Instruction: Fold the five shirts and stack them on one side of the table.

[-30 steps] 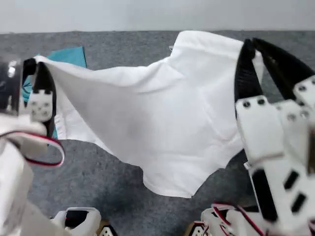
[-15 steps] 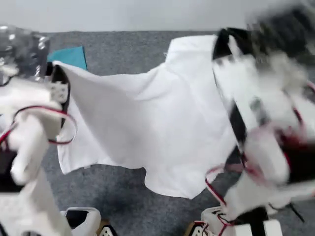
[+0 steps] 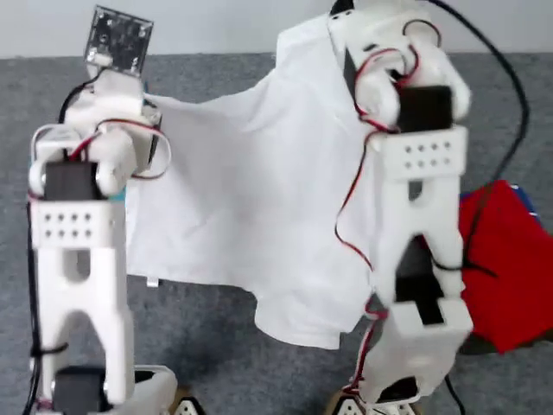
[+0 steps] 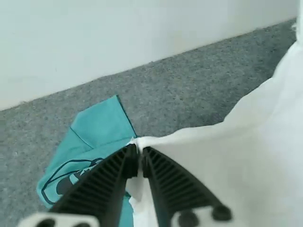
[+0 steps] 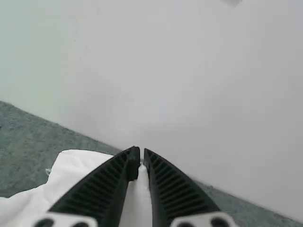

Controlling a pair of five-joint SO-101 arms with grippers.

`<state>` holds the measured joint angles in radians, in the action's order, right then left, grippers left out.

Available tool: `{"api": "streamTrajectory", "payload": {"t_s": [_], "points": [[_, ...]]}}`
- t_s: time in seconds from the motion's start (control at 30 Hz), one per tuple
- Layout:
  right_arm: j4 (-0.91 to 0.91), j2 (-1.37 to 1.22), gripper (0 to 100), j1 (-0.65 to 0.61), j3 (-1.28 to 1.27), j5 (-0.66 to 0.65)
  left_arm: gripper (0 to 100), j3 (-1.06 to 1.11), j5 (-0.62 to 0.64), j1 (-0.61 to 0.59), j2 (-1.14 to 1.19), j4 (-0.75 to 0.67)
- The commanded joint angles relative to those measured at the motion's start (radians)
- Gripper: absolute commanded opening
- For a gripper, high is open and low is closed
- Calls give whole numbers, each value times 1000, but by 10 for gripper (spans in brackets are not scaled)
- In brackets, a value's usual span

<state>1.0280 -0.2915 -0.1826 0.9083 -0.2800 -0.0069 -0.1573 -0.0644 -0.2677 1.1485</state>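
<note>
A white shirt (image 3: 251, 199) hangs spread between both arms over the grey table (image 3: 199, 346). My left gripper (image 4: 138, 153) is shut on one edge of the white shirt (image 4: 236, 156), at the left in the high view. My right gripper (image 5: 141, 156) is shut on another edge of the white shirt (image 5: 75, 163), far back near the wall. A teal shirt (image 4: 90, 142) lies flat beneath the left gripper. A red shirt (image 3: 505, 259) lies at the table's right side.
A pale wall (image 5: 165, 71) runs along the table's far edge. The white arm bodies (image 3: 78, 259) (image 3: 423, 242) stand tall over the near half of the table. Grey carpet-like surface (image 4: 189, 85) shows around the shirts.
Both grippers have come lower, the left toward the middle and the right toward the far edge, carrying the white shirt with them. The red shirt at the right has come into sight.
</note>
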Motion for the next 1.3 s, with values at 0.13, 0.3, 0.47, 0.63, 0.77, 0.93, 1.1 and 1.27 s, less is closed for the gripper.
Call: {"api": "streamTrajectory", "payload": {"t_s": [0.13,0.3,0.47,0.63,0.77,0.93,1.1,1.27], "points": [[-157,-166,9,13,3,-8,13,-197,0,-72,150,43],[38,-179,9,7,3,-3,13,-217,0,-77,195,98],[309,-102,10,10,3,-3,13,-214,-2,-78,199,164],[631,1,10,1,-2,0,13,-214,-60,-78,199,270],[774,64,10,19,-11,-2,13,-213,-64,-78,199,381],[769,228,10,10,-282,-8,13,-213,-75,-91,199,477],[757,489,10,-30,-660,-11,13,-213,-147,-155,199,549],[753,684,10,-38,-882,-29,13,-213,-224,-169,199,603]]}}
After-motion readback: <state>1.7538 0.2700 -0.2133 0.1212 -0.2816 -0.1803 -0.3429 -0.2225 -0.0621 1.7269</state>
